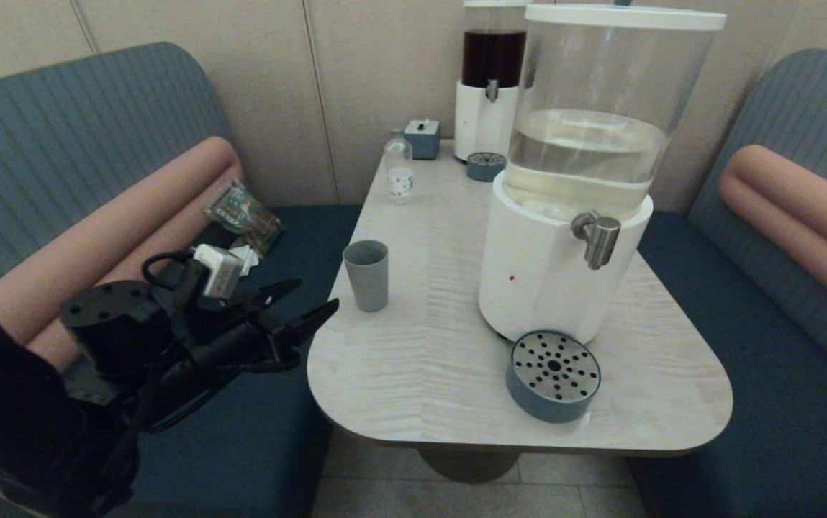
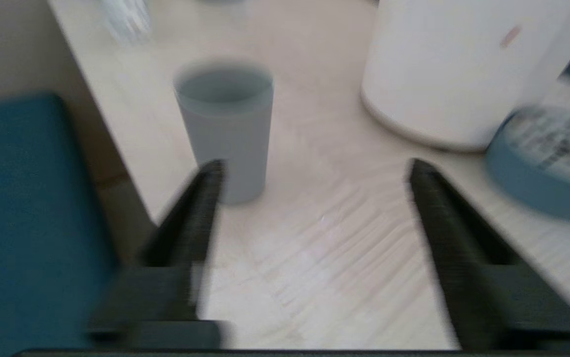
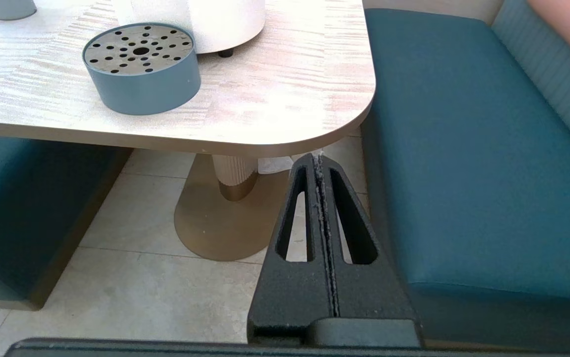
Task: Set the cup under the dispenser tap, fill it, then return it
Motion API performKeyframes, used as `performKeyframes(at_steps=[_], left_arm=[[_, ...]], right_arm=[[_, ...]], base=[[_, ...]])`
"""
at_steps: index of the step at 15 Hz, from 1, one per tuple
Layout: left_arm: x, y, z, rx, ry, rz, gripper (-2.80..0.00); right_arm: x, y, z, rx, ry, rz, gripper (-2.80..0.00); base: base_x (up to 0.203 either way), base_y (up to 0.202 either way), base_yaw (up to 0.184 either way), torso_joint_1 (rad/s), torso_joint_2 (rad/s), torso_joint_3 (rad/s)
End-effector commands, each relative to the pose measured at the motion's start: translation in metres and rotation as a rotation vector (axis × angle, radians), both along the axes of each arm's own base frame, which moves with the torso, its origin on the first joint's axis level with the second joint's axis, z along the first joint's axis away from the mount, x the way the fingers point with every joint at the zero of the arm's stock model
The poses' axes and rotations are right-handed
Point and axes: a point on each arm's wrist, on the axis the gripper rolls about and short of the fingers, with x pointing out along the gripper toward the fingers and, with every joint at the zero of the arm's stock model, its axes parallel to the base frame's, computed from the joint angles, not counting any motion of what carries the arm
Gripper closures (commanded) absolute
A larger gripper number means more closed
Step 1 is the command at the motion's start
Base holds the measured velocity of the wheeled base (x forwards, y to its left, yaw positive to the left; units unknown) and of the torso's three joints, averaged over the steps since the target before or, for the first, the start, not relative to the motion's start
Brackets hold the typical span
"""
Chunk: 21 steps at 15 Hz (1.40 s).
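Observation:
The grey-blue cup (image 1: 366,274) stands upright and empty on the left side of the pale wood table (image 1: 420,360). My left gripper (image 1: 309,298) hovers open just off the table's left edge, short of the cup and not touching it. From the left wrist the cup (image 2: 225,129) rises just beyond one fingertip, and my left gripper (image 2: 314,166) holds nothing. The brushed-steel dispenser tap (image 1: 598,239) juts from the big white-based dispenser (image 1: 557,266), with the round drip tray (image 1: 553,374) below it. My right gripper (image 3: 318,157) is shut, parked low beside the table's near right corner.
At the back stand a dark-liquid dispenser (image 1: 489,79) with its own small drip tray (image 1: 486,165), a small clear bottle (image 1: 399,171) and a grey-blue box (image 1: 422,138). Teal benches (image 1: 780,360) flank the table. Packets and white napkins (image 1: 240,216) lie on the left bench.

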Motion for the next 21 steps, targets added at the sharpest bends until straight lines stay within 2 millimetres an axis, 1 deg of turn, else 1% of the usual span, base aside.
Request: performKeyframes(at_steps=[1,4,6,7,8,10,12,13,15,17,18,19,20,21], left_arm=[[-0.045,0.009,0.046,-0.042,-0.153,0.049,0.00],[-0.094,0.021,0.081,-0.116,-0.294,0.157,0.00],[-0.136,0.030,0.108,-0.182,-0.418,0.217,0.00],[-0.157,0.035,0.117,-0.206,-0.460,0.243,0.00],[-0.179,0.040,0.123,-0.228,-0.489,0.274,0.00],[-0.224,0.050,0.127,-0.269,-0.536,0.342,0.00],[-0.268,0.059,0.121,-0.299,-0.583,0.405,0.00],[-0.287,0.060,0.116,-0.306,-0.606,0.414,0.00],[-0.321,0.062,0.100,-0.300,-0.646,0.397,0.00],[-0.350,0.061,0.079,-0.272,-0.680,0.376,0.00],[-0.357,0.060,0.066,-0.232,-0.668,0.373,0.00],[-0.356,0.059,0.054,-0.185,-0.664,0.384,0.00],[-0.346,0.059,0.038,-0.153,-0.608,0.403,0.00],[-0.332,0.058,0.017,-0.118,-0.517,0.426,0.00]], right_arm=[[0.000,0.000,0.000,0.000,0.002,0.000,0.00],[0.000,0.000,0.000,0.000,0.001,0.000,0.00],[0.000,0.000,0.000,0.000,0.001,0.000,0.00],[0.000,0.000,0.000,0.000,0.001,0.000,0.00],[0.000,0.000,0.000,0.000,0.001,0.000,0.00],[0.000,0.000,0.000,0.000,0.001,0.000,0.00],[0.000,0.000,0.000,0.000,0.004,-0.001,0.00],[0.000,0.000,0.000,0.000,0.003,0.000,0.00],[0.000,0.000,0.000,0.000,0.001,0.000,0.00],[0.000,0.000,0.000,0.000,0.002,0.000,0.00],[0.000,0.000,0.000,0.000,0.001,0.000,0.00],[0.000,0.000,0.000,0.000,0.002,0.000,0.00],[0.000,0.000,0.000,0.000,0.003,0.000,0.00],[0.000,0.000,0.000,0.000,0.003,0.000,0.00]], base=[[0.000,0.000,0.000,0.000,0.00,0.000],[0.000,0.000,0.000,0.000,0.00,0.000],[0.000,0.000,0.000,0.000,0.00,0.000],[0.000,0.000,0.000,0.000,0.00,0.000],[0.000,0.000,0.000,0.000,0.00,0.000],[0.000,0.000,0.000,0.000,0.00,0.000],[0.000,0.000,0.000,0.000,0.00,0.000],[0.000,0.000,0.000,0.000,0.00,0.000],[0.000,0.000,0.000,0.000,0.00,0.000],[0.000,0.000,0.000,0.000,0.00,0.000],[0.000,0.000,0.000,0.000,0.00,0.000],[0.000,0.000,0.000,0.000,0.00,0.000],[0.000,0.000,0.000,0.000,0.00,0.000],[0.000,0.000,0.000,0.000,0.00,0.000]])
